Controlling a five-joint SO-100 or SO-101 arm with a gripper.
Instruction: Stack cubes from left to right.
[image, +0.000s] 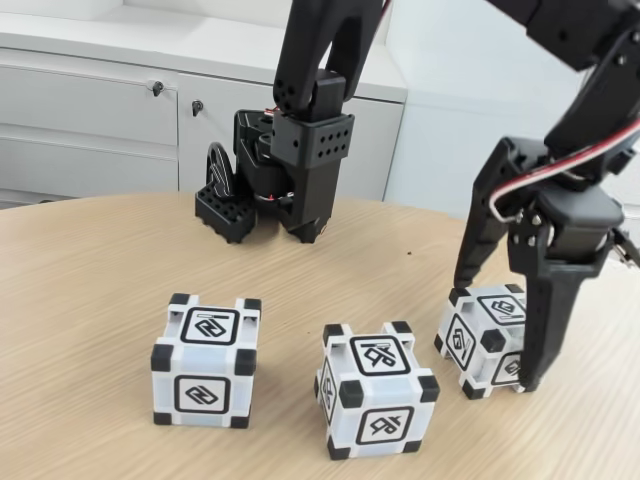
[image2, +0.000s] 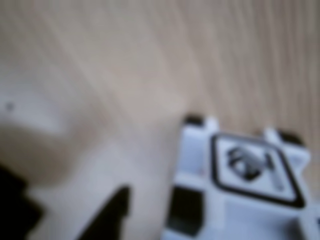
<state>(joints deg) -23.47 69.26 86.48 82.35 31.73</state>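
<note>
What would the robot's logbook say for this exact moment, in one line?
stage: reaching | gripper: open, straddling right cube | left cube, middle cube: apart on table | stacked: none

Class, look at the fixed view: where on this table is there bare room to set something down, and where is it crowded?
Free: the wide wood left of the left cube, and the strip between the cubes' row and the second arm's base. Narrower gaps flank the middle cube. Crowded: the right, where the gripper straddles the right cube.
</note>
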